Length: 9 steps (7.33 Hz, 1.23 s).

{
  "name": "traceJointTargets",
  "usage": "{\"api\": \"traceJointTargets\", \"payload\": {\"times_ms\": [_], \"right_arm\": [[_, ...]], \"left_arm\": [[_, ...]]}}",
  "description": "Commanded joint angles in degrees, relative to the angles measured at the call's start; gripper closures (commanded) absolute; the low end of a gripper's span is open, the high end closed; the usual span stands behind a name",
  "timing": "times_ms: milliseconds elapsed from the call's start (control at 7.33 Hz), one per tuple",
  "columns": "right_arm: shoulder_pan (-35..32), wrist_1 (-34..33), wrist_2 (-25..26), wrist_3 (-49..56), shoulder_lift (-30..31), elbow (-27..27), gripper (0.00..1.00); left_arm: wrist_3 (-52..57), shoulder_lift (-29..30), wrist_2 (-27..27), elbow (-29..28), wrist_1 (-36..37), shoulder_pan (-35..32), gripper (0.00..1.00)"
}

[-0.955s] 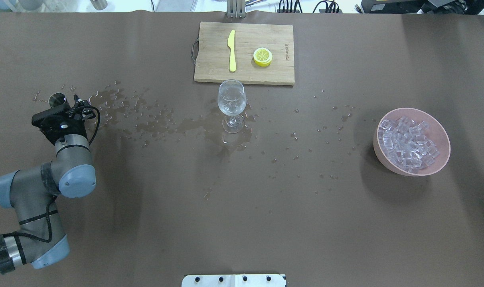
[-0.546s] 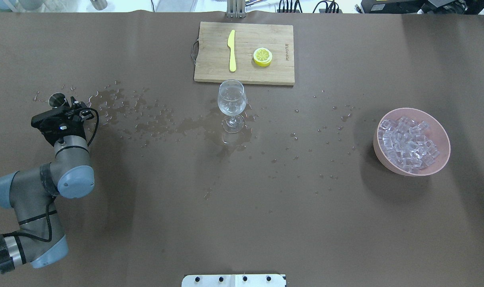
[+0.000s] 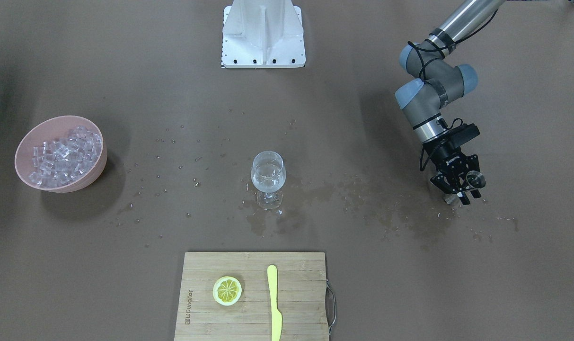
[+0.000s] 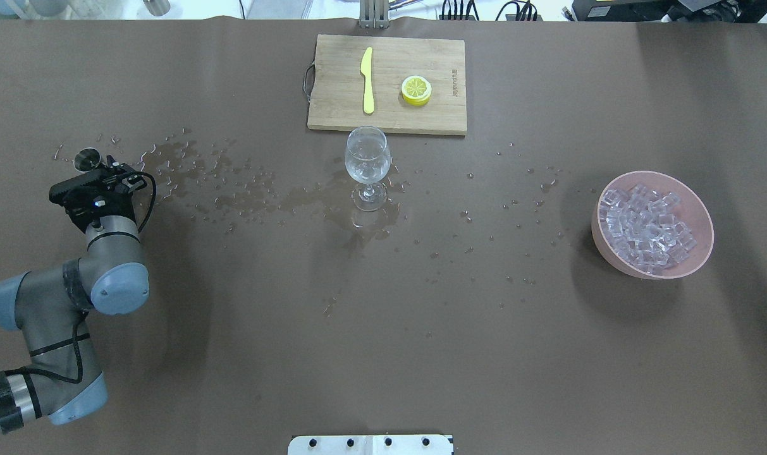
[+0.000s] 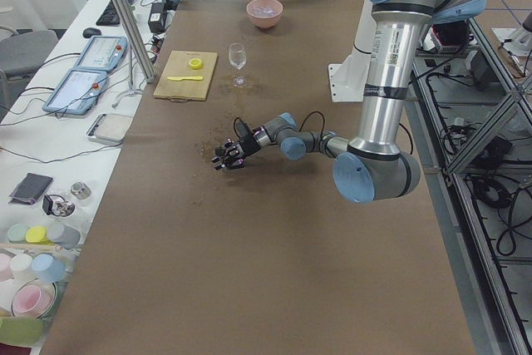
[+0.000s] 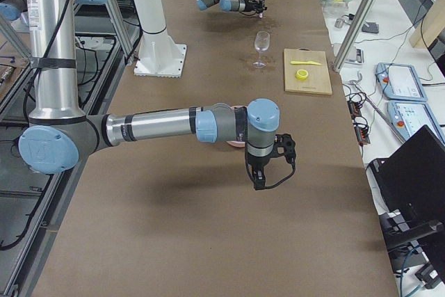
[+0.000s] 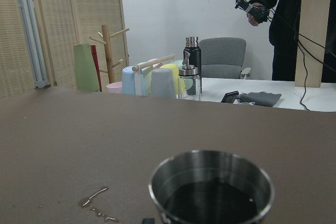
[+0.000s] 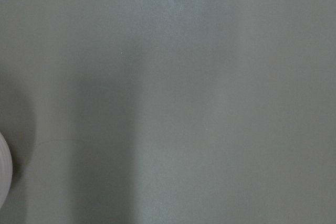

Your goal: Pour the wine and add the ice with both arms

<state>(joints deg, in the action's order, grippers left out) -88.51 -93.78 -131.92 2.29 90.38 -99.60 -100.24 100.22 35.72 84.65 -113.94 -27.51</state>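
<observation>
The wine is a small amount of clear liquid in a stemmed glass at mid table. The ice is heaped in a pink bowl. My left gripper is low at the table's left side, closing on a small steel cup. The cup is upright and dark inside. My right gripper shows only in the exterior right view, hanging beside the bowl; it is open.
A wooden cutting board with a yellow knife and a lemon slice lies behind the glass. Spilled drops and wet patches spread from the cup to the glass. The white pedestal stands at the robot's edge.
My left gripper and the steel cup have shifted slightly to the left together. The glass, bowl and board have not moved.
</observation>
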Motion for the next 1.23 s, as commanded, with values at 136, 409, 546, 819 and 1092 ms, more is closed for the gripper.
{"api": "traceJointTargets", "payload": {"times_ms": [136,409,546,819,1092], "right_arm": [[0.00,0.00,0.00,0.00,-0.03,0.20,0.00],[0.00,0.00,0.00,0.00,-0.03,0.46,0.00],[0.00,0.00,0.00,0.00,-0.03,0.46,0.00],[0.00,0.00,0.00,0.00,-0.03,0.46,0.00],[0.00,0.00,0.00,0.00,-0.03,0.46,0.00]], "left_arm": [[0.13,0.24,-0.04,0.08,-0.05,0.00,0.62],[0.05,0.77,-0.04,0.08,-0.05,0.00,0.74],[-0.04,0.77,-0.04,0.08,-0.05,0.00,0.81],[0.48,0.77,-0.04,0.78,-1.79,0.00,1.00],[1.27,0.51,-0.30,2.26,-4.44,-0.26,1.00]]}}
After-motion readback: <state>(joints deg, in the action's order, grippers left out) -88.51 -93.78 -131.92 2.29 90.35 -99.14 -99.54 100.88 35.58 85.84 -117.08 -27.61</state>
